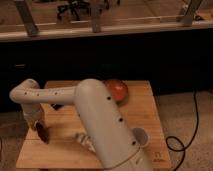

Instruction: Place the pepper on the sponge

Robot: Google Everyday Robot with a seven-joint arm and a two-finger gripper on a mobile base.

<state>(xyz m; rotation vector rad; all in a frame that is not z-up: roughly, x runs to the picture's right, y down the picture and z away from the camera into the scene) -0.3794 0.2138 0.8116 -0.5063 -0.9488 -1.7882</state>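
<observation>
Camera view: gripper (36,125) low at the table's (142,102) left edge, pepper (42,134) touching just beneath it. Cannot tell whether the pincer clamps it. Sponge not made out, perhaps behind the arm (100,120). Judged a pickup or carry stage; next calls for setting the pepper squarely on the sponge.

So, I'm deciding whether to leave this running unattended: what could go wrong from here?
The gripper is down beside the pepper, close to the left edge of the table, so a poor grasp could knock the pepper off. The arm covers the middle of the table and I can't make out the sponge, so the drop might miss.
</observation>
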